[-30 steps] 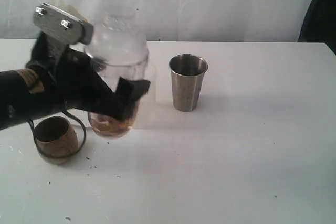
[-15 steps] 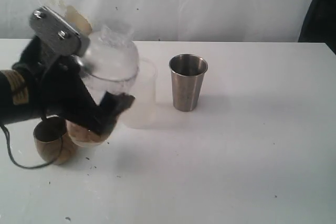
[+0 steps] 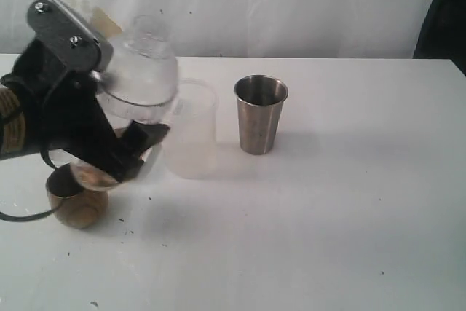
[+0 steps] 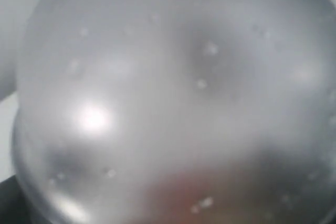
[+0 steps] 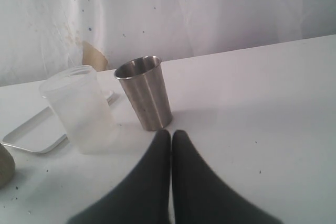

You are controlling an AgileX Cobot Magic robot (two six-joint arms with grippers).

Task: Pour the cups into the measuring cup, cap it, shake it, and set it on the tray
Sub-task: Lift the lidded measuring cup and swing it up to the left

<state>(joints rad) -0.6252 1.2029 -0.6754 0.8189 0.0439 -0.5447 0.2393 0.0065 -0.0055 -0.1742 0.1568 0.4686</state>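
— Which step is this?

— The shake, I'd judge. The left tool (image 3: 124, 152) has its jaws spread wide around the measuring cup (image 3: 135, 107) and is pinching it by the sides. The cup is clear of the worktop (image 3: 328, 216) and tipped well over. The dome cap (image 3: 142, 60) is on, and a little brown liquid sits at the cup's low end.

— And the two cups?

— The wooden cup (image 3: 76, 205) stands just beneath the left tool. The steel tumbler (image 3: 261, 114) is well off to its far side, with a frosted cup (image 3: 191, 129) between them. Whether either cup is drained I can't tell, but with the cap fitted, pouring looks finished.

— The other arm?

— The right tool (image 5: 170, 135) is pressed together on nothing, well above the worktop, just in front of the tumbler.

— What's next, then?

— Once shaken, the measuring cup needs righting, then carrying to the tray (image 5: 31, 129). From the right tool, the tray lies to the left of the frosted cup, partly behind it. The left tool should lower the measuring cup flat onto the tray, clear of the wooden cup below, and only then let go.
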